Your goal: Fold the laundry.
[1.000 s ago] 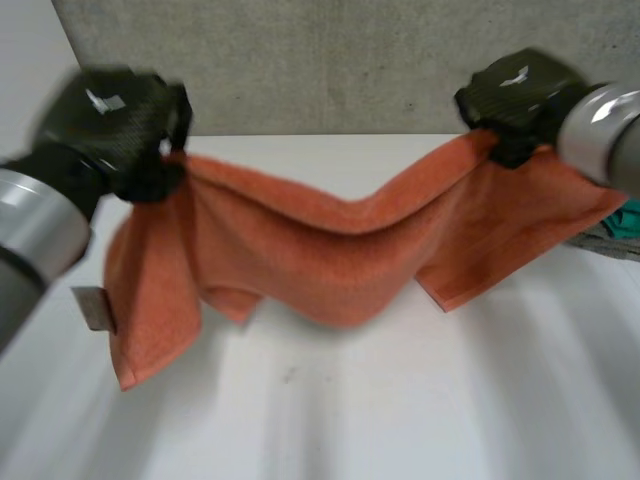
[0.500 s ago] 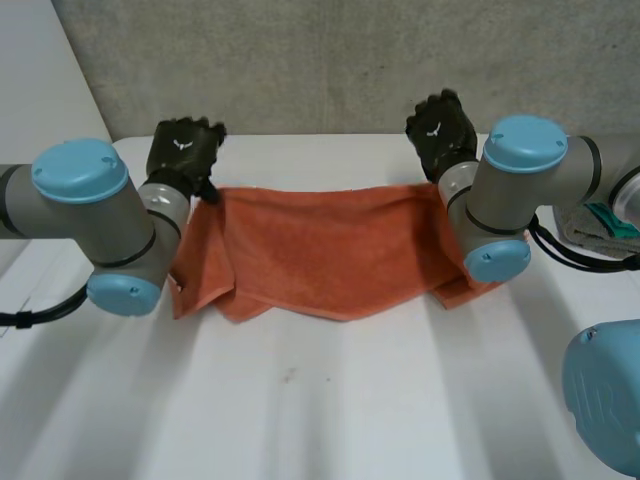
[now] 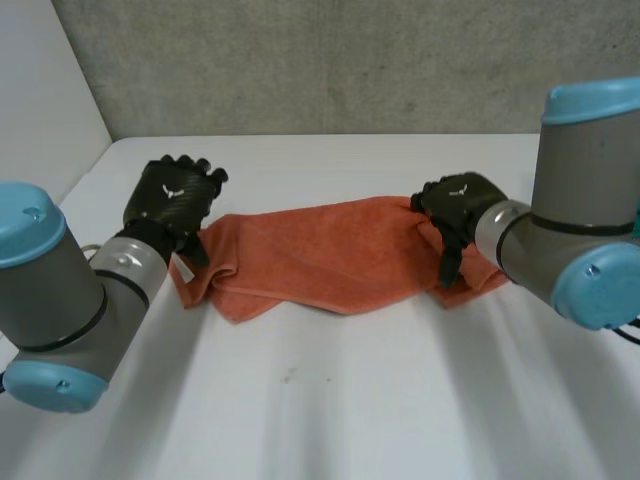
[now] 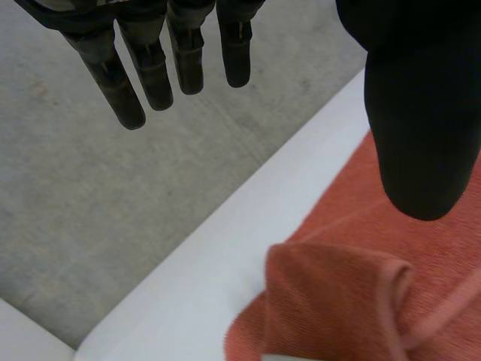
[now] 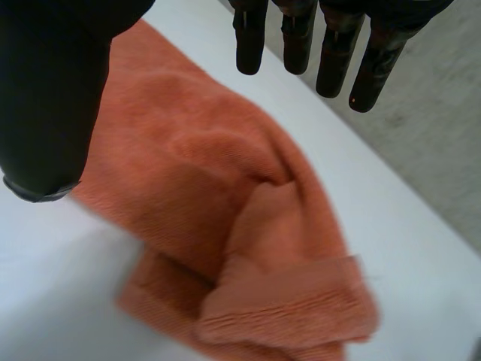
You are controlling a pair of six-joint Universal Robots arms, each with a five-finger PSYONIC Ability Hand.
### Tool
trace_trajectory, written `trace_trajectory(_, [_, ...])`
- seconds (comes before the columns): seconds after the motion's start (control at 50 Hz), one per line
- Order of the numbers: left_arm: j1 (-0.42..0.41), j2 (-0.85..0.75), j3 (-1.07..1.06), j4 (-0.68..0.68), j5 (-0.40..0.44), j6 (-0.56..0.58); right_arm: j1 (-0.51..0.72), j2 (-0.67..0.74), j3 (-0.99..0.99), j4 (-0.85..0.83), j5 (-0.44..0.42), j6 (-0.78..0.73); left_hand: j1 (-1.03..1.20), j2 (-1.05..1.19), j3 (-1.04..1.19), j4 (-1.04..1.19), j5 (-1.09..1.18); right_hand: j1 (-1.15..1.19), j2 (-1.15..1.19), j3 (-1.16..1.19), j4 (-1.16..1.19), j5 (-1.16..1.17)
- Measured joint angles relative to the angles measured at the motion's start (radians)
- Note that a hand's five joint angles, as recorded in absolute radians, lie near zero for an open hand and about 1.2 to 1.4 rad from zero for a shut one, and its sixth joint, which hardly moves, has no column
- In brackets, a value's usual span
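An orange towel (image 3: 320, 262) lies loosely bunched across the far middle of the white table (image 3: 330, 400). My left hand (image 3: 172, 195) hovers by the towel's left end, its fingers (image 4: 150, 64) straight and apart from the thumb, holding nothing; the towel's folded corner (image 4: 338, 301) lies under the palm. My right hand (image 3: 455, 205) rests over the towel's right end with straight fingers (image 5: 331, 45) spread from the thumb, empty. The rumpled right end of the towel (image 5: 248, 248) lies below the right palm.
A grey concrete wall (image 3: 340, 60) runs behind the table's far edge. A white wall (image 3: 40, 110) stands at the left. The right arm's elbow (image 3: 590, 200) looms at the right, the left arm's elbow (image 3: 50, 300) at the near left.
Both hands have let go of the towel and opened. The towel, held up stretched between them a second ago, now lies on the table. Both arms have drawn back and lowered.
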Motion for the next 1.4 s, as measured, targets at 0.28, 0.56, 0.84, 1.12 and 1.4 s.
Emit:
trace_trajectory(0.28, [0.055,-0.22,0.055,0.002,0.076,0.174,-0.058,0.028,0.253,-0.183,-0.114,0.102,0.088,0.099,0.096,0.103,0.113,0.041,0.06,0.079,0.062,0.06])
trace_trajectory(0.56, [0.075,-0.377,0.22,0.012,0.082,0.226,-0.059,0.021,0.39,-0.277,-0.107,0.1,0.216,0.219,0.216,0.227,0.233,0.041,0.06,0.079,0.062,0.063])
trace_trajectory(0.84, [0.044,-0.388,0.232,-0.006,0.084,0.17,-0.091,-0.012,0.427,-0.352,-0.109,0.102,0.217,0.226,0.225,0.225,0.227,0.045,0.063,0.092,0.073,0.071])
trace_trajectory(1.12, [0.04,-0.362,0.219,-0.04,0.083,0.173,-0.082,0.091,0.25,-0.345,-0.104,0.112,0.192,0.188,0.187,0.186,0.192,0.134,0.125,0.178,0.159,0.144])
trace_trajectory(1.4, [0.038,-0.366,0.226,-0.039,0.089,0.173,-0.08,0.217,0.092,-0.342,-0.099,0.112,0.844,0.858,0.85,0.866,0.86,0.32,0.386,0.399,0.378,0.348])
